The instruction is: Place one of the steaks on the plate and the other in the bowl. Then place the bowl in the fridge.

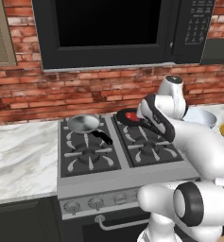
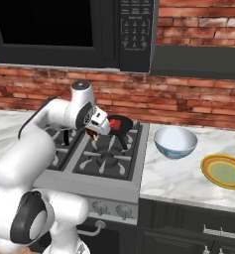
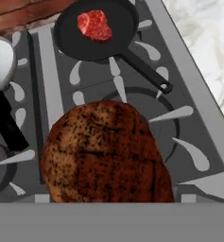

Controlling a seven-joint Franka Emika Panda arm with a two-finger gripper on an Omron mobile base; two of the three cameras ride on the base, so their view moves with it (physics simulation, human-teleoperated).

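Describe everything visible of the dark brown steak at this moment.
The dark brown steak is a flat, rounded slab, charred brown with darker grill lines and an orange tinge along its edge. In the hand view it looms large right at the gripper, lifted above the stove's right front burner, apart from the grates. In the right base view a brown sliver shows at the gripper. The jaws stand wide, apparently closed on it; the contact itself is hidden.

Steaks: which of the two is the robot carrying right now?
The dark brown steak, held up at the end effector above the stove. The bright red steak lies in the black frying pan.
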